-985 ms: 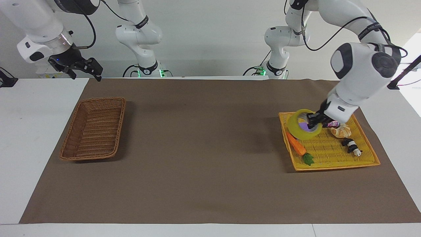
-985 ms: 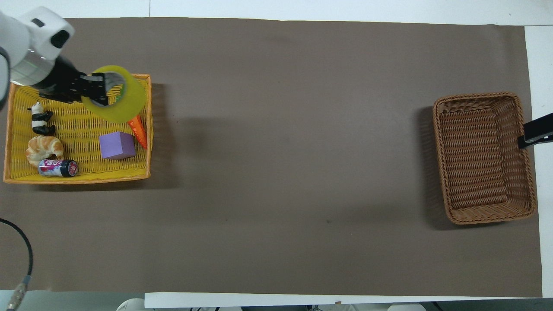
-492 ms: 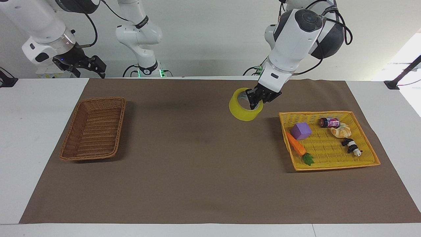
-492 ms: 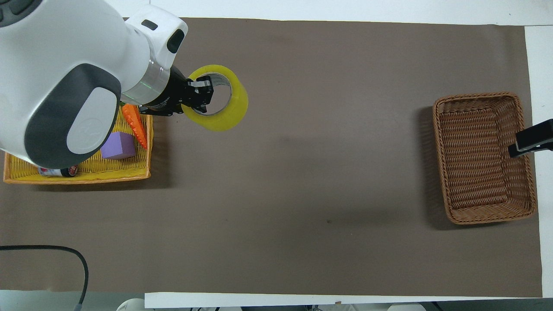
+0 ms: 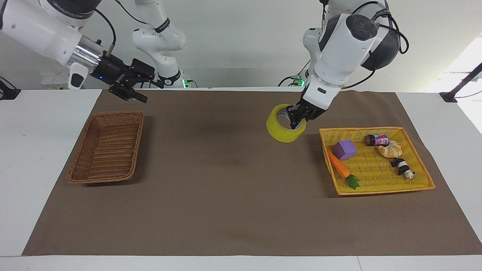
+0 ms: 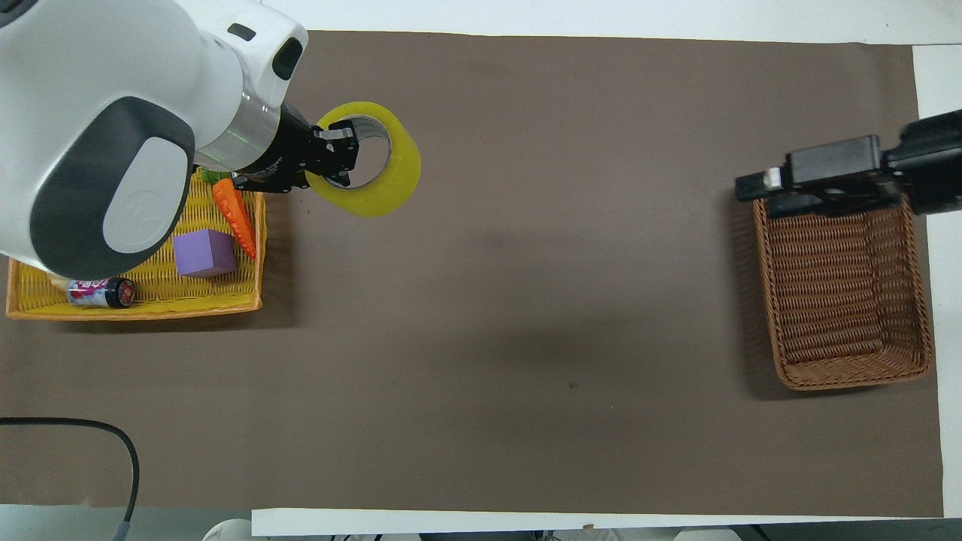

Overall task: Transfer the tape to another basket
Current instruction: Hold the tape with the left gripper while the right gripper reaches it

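The left hand (image 5: 295,121) is clamped on the rim of the wide roll of translucent yellow tape (image 5: 285,128), holding it in the air over the brown mat (image 5: 226,195) on the worktop, just beside the bright yellow woven tray (image 5: 421,177) at the left arm's end. The right hand (image 5: 145,87), fingers spread wide and empty, hangs above the mat beside the rectangular brown wicker basket (image 5: 81,158) at the right arm's end, well apart from the tape.
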You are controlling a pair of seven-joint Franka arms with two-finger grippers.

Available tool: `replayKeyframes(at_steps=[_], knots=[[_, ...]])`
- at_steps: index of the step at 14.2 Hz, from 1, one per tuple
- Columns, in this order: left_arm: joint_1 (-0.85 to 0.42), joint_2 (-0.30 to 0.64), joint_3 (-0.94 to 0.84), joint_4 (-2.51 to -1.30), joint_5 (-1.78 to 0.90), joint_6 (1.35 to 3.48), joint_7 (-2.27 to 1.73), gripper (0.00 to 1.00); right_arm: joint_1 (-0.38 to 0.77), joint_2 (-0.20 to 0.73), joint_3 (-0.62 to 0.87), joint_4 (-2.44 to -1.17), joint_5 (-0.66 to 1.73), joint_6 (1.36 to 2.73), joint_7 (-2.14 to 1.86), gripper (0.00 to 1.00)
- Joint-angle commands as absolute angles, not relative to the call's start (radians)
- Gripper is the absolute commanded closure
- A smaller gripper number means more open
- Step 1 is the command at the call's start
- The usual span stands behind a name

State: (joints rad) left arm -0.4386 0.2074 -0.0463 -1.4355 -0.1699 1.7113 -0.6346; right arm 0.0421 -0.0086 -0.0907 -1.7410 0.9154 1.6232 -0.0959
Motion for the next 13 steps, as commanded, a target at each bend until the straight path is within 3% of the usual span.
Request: replayKeyframes(at_steps=[1, 4, 7, 13], knots=[[-0.431, 0.193, -0.043, -1.462, -0.187, 1.727, -0.615, 1.00, 0.133, 0.043, -0.089, -1.818, 1.101, 1.755, -0.140, 0.00], [-0.433, 0.192, -0.040, -1.466, -0.187, 1.724, -0.612, 1.00, 0.257, 0.113, -0.089, -1.835, 1.339, 1.903, -0.141, 0.00], [-0.439, 0.189, -0.040, -1.476, -0.187, 1.727, -0.611, 1.00, 0.365, 0.143, -0.089, -1.838, 1.422, 2.015, -0.143, 0.00], [-0.442, 0.183, -0.040, -1.486, -0.187, 1.744, -0.614, 1.00, 0.472, 0.159, -0.089, -1.838, 1.471, 2.149, -0.087, 0.00]])
